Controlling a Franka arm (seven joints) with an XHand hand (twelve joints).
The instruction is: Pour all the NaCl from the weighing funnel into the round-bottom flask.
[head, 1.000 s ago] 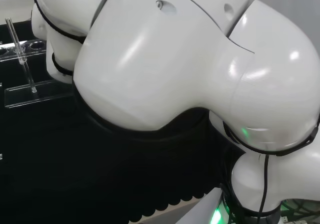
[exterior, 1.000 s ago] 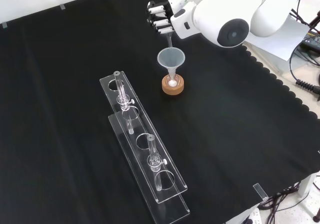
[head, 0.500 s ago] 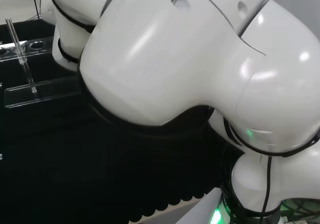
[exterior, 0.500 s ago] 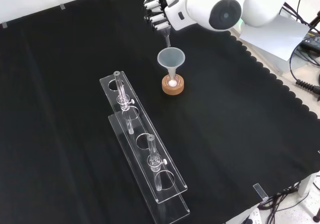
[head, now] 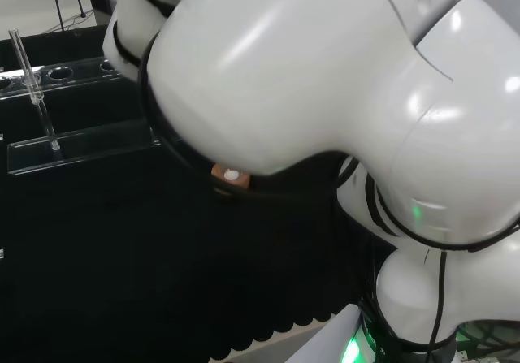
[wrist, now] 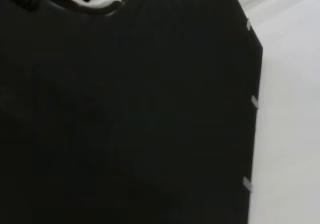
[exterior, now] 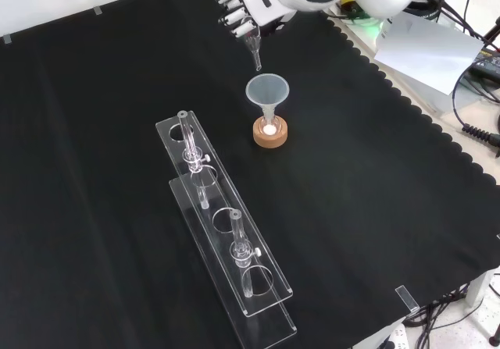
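In the front view I see the hand (exterior: pixel 248 5) with fingers curled round the weighing funnel (exterior: pixel 253 46), spout pointing down, above and clear of the plastic funnel (exterior: pixel 268 93). That funnel sits in the round-bottom flask (exterior: pixel 270 129) on its cork ring (exterior: pixel 271 137), white powder visible inside; the clear racks (exterior: pixel 226 232) stand nearer the camera.

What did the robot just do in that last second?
The hand, curled round a small glass funnel, drew back from the big funnel, up and left in the front view. The big funnel, flask on its cork ring and racks stayed put.
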